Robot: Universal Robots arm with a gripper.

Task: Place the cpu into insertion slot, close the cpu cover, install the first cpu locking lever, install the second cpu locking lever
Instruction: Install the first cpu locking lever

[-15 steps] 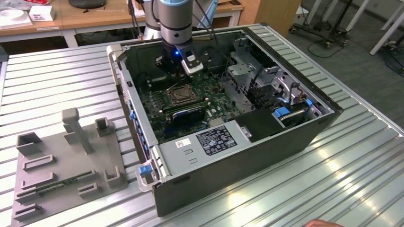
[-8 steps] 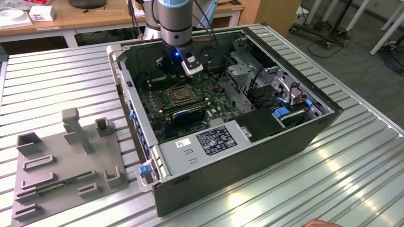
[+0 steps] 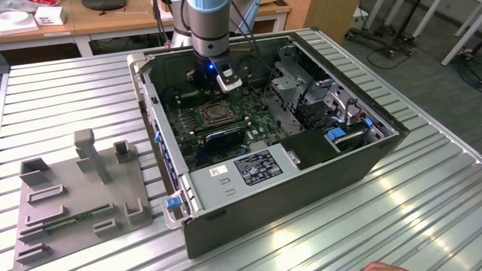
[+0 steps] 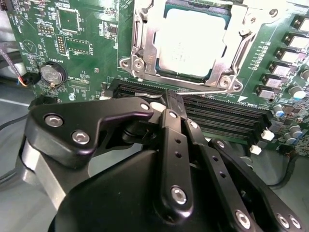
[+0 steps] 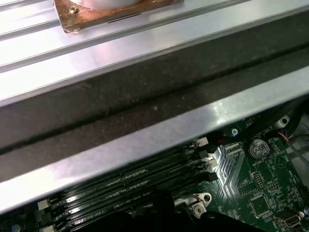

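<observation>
1. The gripper [image 4: 170, 100] looks to have its fingers pressed together, with nothing between them.
2. Just past the tips lie the long memory slots [image 4: 227, 118].
3. Straight ahead beyond them, the cpu [image 4: 193, 41] lies flat, framed by the cover [image 4: 145, 46].

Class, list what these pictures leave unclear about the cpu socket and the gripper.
Exterior view: the cpu cover is too small to tell whether it is latched.
Second wrist view: the picture's edge cuts off the cpu cover's far side; the gripper hides part of the memory slots.
First wrist view: the case wall blocks most of the motherboard.
</observation>
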